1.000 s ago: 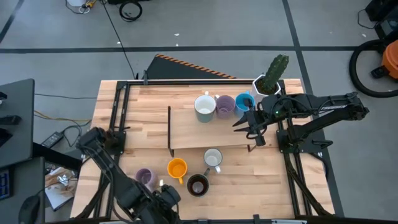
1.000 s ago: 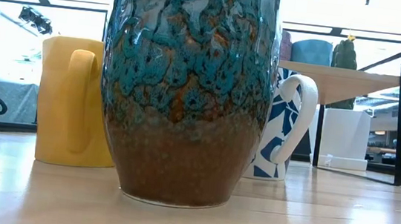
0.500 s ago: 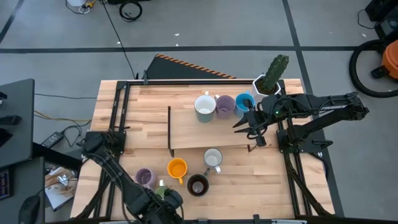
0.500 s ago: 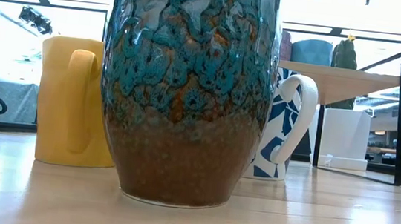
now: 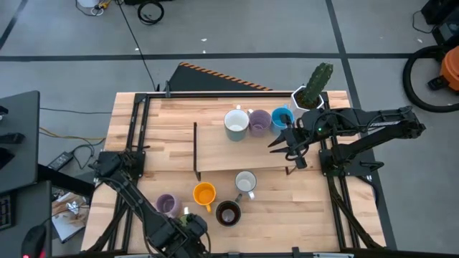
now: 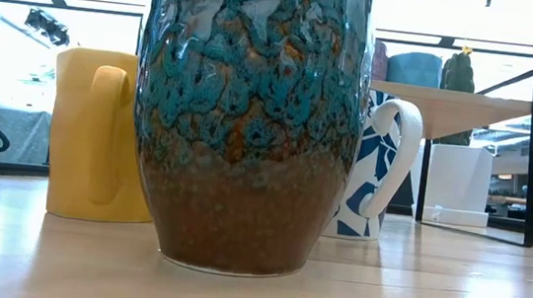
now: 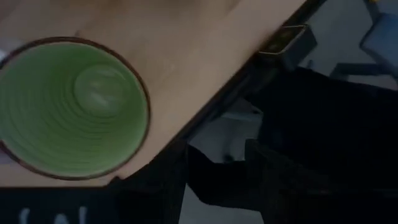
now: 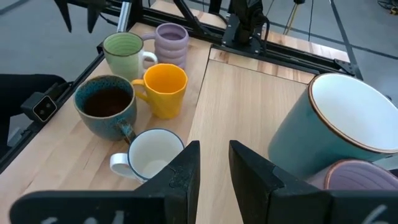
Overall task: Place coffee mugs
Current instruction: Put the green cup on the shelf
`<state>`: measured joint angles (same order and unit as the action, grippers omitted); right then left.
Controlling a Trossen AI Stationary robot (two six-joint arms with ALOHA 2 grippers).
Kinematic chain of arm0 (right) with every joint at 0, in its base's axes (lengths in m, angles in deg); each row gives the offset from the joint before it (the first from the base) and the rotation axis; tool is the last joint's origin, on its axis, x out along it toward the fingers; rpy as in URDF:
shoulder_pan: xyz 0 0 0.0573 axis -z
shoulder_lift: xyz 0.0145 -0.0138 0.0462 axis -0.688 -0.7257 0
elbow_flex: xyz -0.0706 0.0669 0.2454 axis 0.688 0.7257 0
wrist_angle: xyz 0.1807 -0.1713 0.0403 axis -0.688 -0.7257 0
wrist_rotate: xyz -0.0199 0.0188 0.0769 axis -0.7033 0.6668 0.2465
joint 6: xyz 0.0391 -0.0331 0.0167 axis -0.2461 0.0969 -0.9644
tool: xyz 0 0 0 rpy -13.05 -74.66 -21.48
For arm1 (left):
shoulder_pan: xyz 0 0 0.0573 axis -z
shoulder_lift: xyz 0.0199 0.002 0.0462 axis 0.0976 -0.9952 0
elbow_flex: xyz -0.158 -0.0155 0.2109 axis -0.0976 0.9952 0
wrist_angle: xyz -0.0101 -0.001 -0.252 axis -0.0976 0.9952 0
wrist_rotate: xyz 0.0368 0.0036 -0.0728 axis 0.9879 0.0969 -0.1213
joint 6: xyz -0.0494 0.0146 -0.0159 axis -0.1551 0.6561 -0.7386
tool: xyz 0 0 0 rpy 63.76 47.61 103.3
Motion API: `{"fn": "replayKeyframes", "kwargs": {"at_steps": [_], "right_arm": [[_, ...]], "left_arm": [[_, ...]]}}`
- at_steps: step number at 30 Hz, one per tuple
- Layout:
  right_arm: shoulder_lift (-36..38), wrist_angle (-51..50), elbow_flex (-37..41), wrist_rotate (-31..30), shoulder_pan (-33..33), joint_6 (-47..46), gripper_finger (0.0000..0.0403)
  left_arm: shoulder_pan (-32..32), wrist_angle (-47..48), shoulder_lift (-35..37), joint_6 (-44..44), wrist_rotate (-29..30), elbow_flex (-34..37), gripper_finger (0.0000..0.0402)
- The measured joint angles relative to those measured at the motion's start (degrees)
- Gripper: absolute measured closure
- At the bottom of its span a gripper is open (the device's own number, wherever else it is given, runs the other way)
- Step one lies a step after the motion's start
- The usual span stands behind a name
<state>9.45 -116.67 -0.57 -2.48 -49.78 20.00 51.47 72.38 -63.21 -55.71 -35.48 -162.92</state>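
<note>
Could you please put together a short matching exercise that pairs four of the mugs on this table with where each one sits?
Things:
1. blue mug
2. green mug
3. orange mug
4. teal mug with a white inside

Places:
A. on the raised shelf, nearest the cactus pot
B. on the raised shelf, farthest from the cactus pot
C. on the table, beside the dark brown mug
D. at the table's front edge, by the left arm's wrist

Pairs: 1-A, 2-D, 3-C, 4-B

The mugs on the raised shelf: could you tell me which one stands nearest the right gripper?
The blue mug, the end one of the row on the shelf, right beside the right gripper. The lavender mug and teal mug stand farther along.
</note>
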Motion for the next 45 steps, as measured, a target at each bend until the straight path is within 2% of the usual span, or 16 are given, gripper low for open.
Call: {"fn": "replayKeyframes", "kwargs": {"at_steps": [3, 7, 12, 16, 19, 28, 36, 40, 45], "right_arm": [[0.0, 0.0, 0.0, 0.0, 0.0, 0.3, 0.0312], [0.0, 0.3, 0.0, 0.0, 0.0, 0.4, 0.0312], [0.0, 0.8, 0.6, 0.0, 0.0, 0.6, 0.0312], [0.0, 0.9, 1.4, 0.0, 0.0, 0.9, 0.0312], [0.0, 0.9, 1.5, 0.0, 0.0, 0.9, 0.0312], [0.0, 0.7, 1.5, 0.0, 0.0, 1.5, 0.0312], [0.0, 0.7, 1.5, 0.0, 0.0, 1.4, 0.0312], [0.0, 0.7, 1.5, 0.0, 0.0, 1.3, 0.0312], [0.0, 0.7, 1.5, -0.1, 0.0, 1.3, 0.0312]], "left_arm": [[-0.7, 0.4, 0.0, -0.1, 0.0, 0.0, 0.0226], [-0.8, 1.2, 0.0, -0.1, -0.9, 0.0, 0.0193], [-1.6, 3.9, 0.0, 0.0, -5.5, 0.0, 0.0144], [-2.4, 6.5, 0.0, -0.3, -8.7, 0.0, 0.0136], [-2.6, 7.9, 0.0, -0.2, -8.3, 0.0, 0.0141], [-1.8, 7.5, -3.2, 0.0, -1.1, 0.0, 0.0156], [-1.3, 7.0, -8.0, 0.0, -1.6, 0.0, 0.0164], [-1.3, 6.9, -8.9, 0.6, -2.0, 0.0, 0.0188], [-1.3, 6.8, -8.9, 0.6, -2.0, 0.0, 0.0239]]}}
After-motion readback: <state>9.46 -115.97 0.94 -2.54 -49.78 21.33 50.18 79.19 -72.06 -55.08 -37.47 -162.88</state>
